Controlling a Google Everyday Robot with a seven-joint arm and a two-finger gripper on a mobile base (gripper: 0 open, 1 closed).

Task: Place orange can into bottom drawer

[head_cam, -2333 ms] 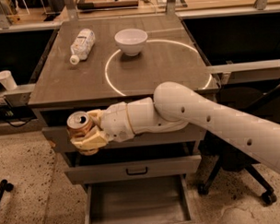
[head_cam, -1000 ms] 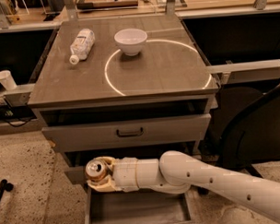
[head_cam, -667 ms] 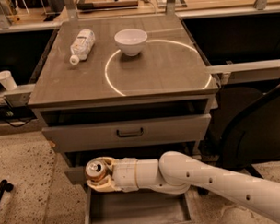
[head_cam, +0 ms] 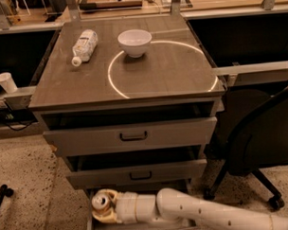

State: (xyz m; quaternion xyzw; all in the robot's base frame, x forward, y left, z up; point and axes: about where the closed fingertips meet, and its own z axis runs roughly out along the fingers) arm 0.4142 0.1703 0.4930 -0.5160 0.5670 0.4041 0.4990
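- The gripper (head_cam: 104, 212) is sitting at the bottom left of the frame, its fingers clasping the orange can (head_cam: 100, 201) and keeping it upright, tab end up.
- The can is hanging low over the left end of the pulled-out bottom drawer (head_cam: 89, 226), probably so it is standing when released.
- The arm is reaching in from the lower right, beneath the upper drawers.
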